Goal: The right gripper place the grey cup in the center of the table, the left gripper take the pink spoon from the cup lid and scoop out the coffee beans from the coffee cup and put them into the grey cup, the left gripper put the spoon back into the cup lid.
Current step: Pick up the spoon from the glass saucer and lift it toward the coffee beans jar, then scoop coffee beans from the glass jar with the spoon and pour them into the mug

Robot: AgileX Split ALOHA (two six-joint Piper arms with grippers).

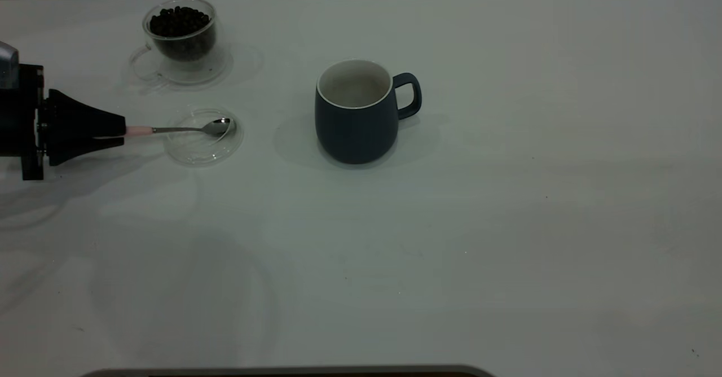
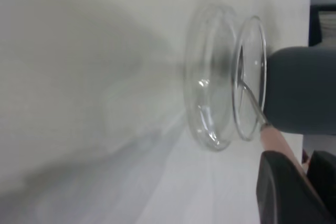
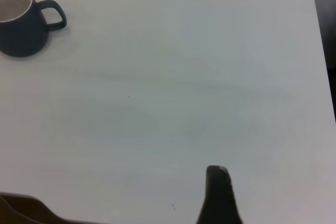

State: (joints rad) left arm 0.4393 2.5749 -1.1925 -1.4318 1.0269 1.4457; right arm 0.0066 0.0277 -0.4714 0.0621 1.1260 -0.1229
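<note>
The left tool [image 1: 115, 131] is at the left edge of the surface [image 1: 507, 224], low and pointing toward the centre. Its jaws are closed on the pink handle of the spoon [image 1: 186, 129]. The spoon lies approx. level; its metal bowl is over the far side of the clear cup lid [image 1: 203, 137], but I cannot tell if it touches the lid or is just above. The lid lies flat on the surface, right in front of the tool.

Behind the lid, near the back-left corner, the glass coffee cup [image 1: 180, 33] stands upright on a clear saucer [image 1: 180, 66], filled w/ dark coffee beans [image 1: 179, 21].

The grey cup [image 1: 355, 112] stands upright approx. in the centre of the surface, well apart from the lid, handle toward the right side. Its inside is pale; beans inside cannot be made out.

In the left wrist view the lid [image 2: 226, 77] stands between the tool and the grey cup [image 2: 299, 90].

The right tool [image 3: 218, 195] is seen only in its wrist view, one finger, over bare surface far from the grey cup [image 3: 21, 22]; how far it is open I cannot tell.
</note>
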